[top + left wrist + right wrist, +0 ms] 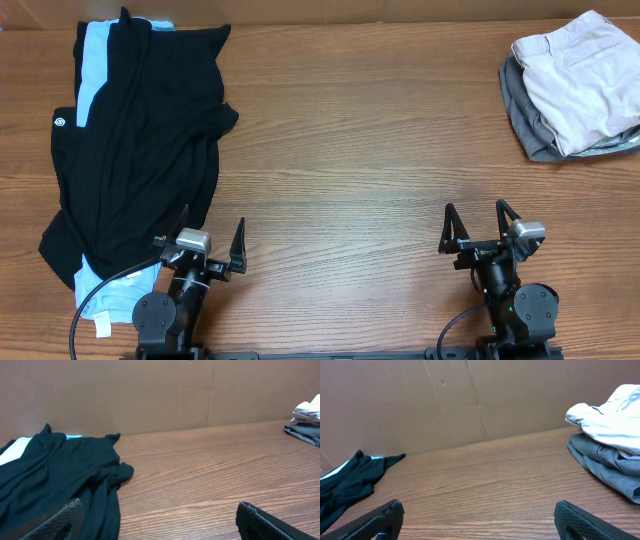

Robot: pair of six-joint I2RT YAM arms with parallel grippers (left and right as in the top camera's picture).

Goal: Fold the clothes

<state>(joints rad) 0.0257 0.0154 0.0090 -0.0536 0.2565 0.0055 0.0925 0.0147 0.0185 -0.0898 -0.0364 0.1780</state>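
Black garment (140, 130) heaped unfolded on the tabletop (350, 150).
Both jaws gape empty; we judge it limp: pinch a hem.

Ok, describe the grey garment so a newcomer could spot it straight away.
Go to the table's far right corner. The grey garment lies there, folded, as the bottom layer under the cream garment. It is the darker of the two and shows only along the cream one's left and near edges.

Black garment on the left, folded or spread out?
Spread, not folded. The black garment lies loose and rumpled over a light blue piece, its edges uneven, unlike the neat folded stack at far right.
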